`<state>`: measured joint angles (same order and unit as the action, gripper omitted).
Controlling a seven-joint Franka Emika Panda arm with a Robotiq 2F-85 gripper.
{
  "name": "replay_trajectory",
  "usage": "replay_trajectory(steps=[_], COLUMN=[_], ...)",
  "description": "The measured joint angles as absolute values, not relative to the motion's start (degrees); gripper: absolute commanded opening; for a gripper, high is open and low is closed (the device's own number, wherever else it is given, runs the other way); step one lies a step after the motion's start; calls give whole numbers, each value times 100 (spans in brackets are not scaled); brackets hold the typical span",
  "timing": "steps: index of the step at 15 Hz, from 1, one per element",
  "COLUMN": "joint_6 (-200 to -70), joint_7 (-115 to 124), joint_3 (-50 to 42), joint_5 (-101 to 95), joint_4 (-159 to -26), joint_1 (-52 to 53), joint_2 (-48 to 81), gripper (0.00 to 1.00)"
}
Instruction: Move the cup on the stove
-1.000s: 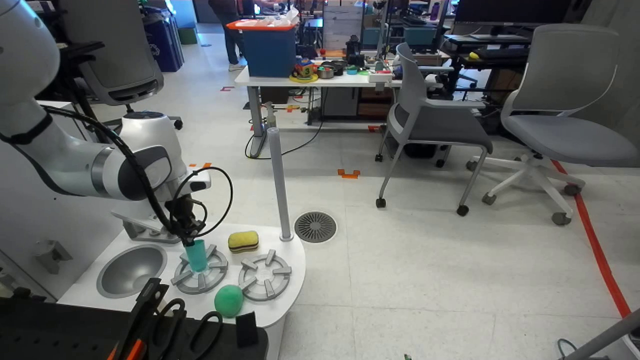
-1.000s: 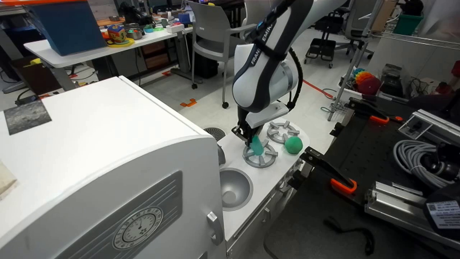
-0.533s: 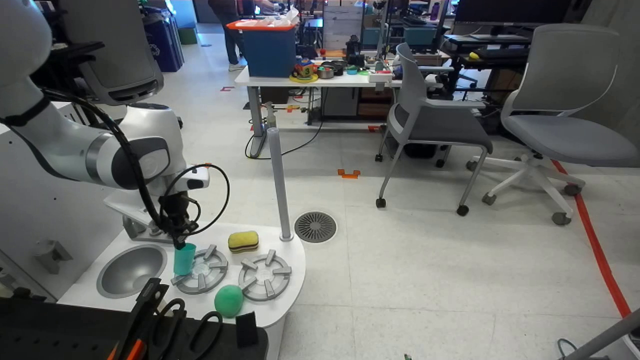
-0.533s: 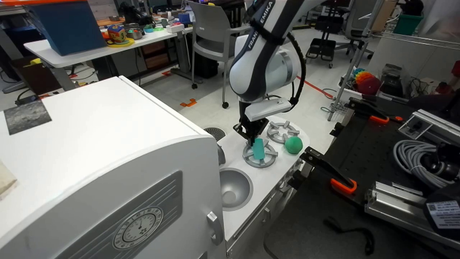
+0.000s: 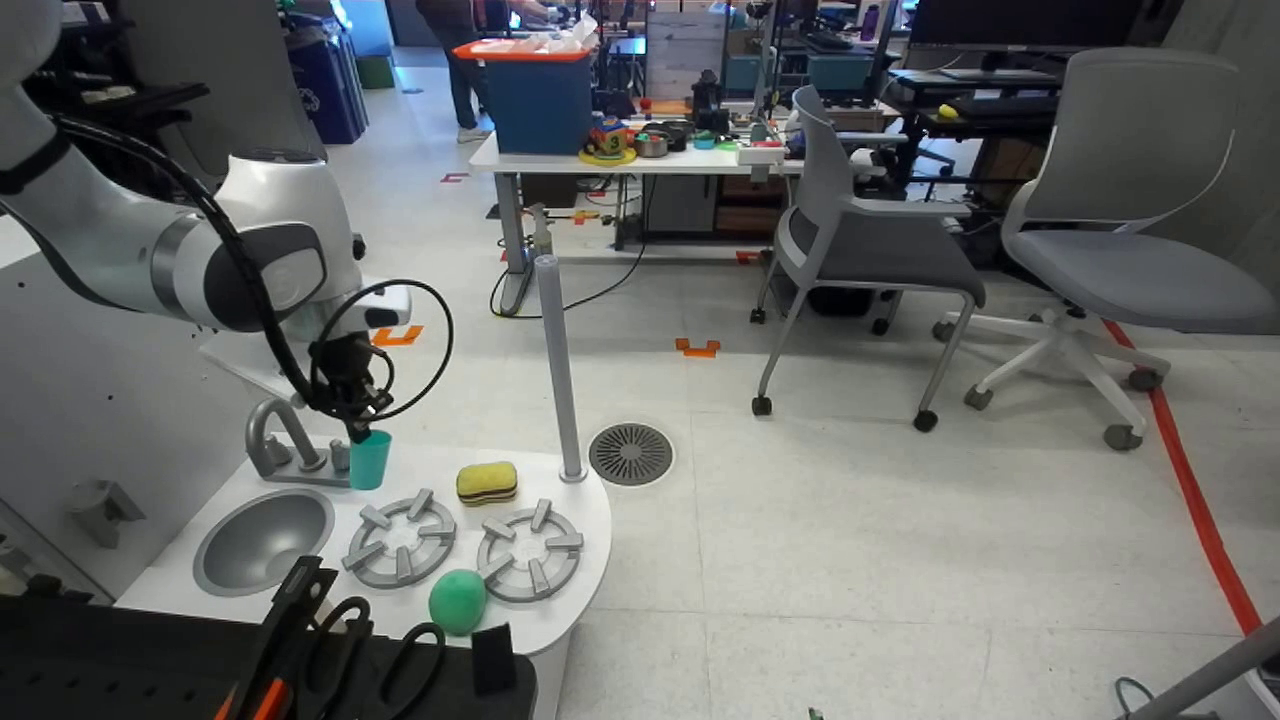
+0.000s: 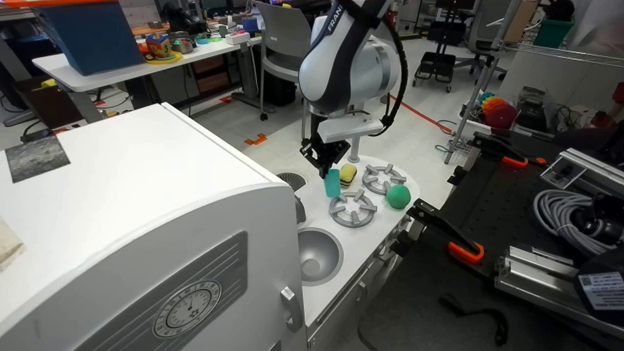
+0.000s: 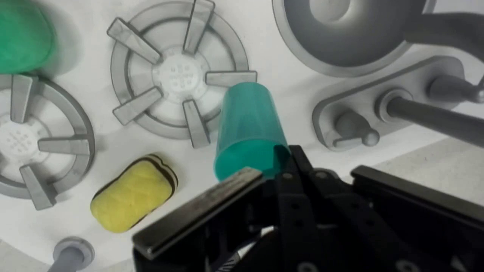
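Note:
The teal cup is held roughly upright above the white counter; it also shows in an exterior view and in the wrist view. My gripper is shut on the cup's wall near the rim, one fingertip inside and one outside. The gripper is above the cup in both exterior views. The stove's burner ring nearest the sink is bare, and in the wrist view the cup's base overlaps its edge. The farther burner ring is also bare.
A yellow sponge lies close to the cup. A green ball sits between the burners at the front. A grey faucet and silver sink are beside the cup. A grey post stands at the counter's end.
My gripper has carried the cup from over the near burner upward and back, toward the faucet side. The cup was tilted one second ago and is now more upright. The sponge and ball have not moved.

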<state>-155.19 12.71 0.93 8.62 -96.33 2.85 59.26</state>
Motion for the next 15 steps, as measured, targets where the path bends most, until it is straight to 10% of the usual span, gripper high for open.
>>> replay_trajectory(steps=[15], joint_6=[-15760], joint_7=[1494], joint_3=[-761], joint_5=[349], joint_4=[-7053], joint_1=[965], joint_2=[7922], gripper=[1])
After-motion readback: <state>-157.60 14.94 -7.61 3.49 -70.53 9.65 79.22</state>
